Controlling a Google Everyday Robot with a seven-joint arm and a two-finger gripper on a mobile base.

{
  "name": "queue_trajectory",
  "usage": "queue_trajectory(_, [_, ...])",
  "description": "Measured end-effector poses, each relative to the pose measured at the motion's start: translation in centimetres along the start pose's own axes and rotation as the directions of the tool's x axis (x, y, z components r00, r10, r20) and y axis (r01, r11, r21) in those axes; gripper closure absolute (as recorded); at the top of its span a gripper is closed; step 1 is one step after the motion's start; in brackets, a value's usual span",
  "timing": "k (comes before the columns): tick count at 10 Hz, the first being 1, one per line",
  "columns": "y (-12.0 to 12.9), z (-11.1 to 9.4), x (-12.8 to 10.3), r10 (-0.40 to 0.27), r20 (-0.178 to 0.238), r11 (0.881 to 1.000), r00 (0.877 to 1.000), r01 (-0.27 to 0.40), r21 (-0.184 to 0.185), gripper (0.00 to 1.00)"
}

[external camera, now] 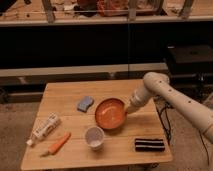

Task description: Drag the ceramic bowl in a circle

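The ceramic bowl is a wide, shallow orange dish with a paler glossy inside. It is held in the air over the middle of the wooden table. My gripper comes in from the right on a white arm and meets the bowl's right rim.
A small white cup stands just in front of the bowl. A blue sponge lies to its left. A white tube and an orange carrot lie at the front left. A dark striped bar lies at the front right.
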Motion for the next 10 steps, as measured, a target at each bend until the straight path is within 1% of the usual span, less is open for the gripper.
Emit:
queue_trajectory(1, [-0.5,0.1,1.8,0.01,-0.002,1.0,1.0,-0.01,0.003,0.99])
queue_trajectory(3, [-1.0,0.4,5.5,0.063,-0.005,0.998,0.998,-0.063,0.002,0.99])
queue_trajectory(4, [-0.4,0.5,6.7,0.104,-0.009,0.995,0.995,-0.104,0.002,0.99])
queue_trajectory(5, [0.3,0.6,7.3,0.135,-0.009,0.991,0.991,-0.135,0.002,0.99])
queue_trajectory(6, [1.8,0.4,7.8,0.178,-0.01,0.984,0.984,-0.178,0.003,0.99])
queue_trajectory(7, [4.3,0.0,8.3,0.232,-0.013,0.973,0.973,-0.232,0.004,0.99])
queue_trajectory(8, [5.8,-0.2,8.6,0.262,-0.016,0.965,0.965,-0.262,0.004,0.99])
queue_trajectory(10, [10.8,-0.9,9.0,0.355,-0.024,0.935,0.934,-0.355,0.001,0.99])
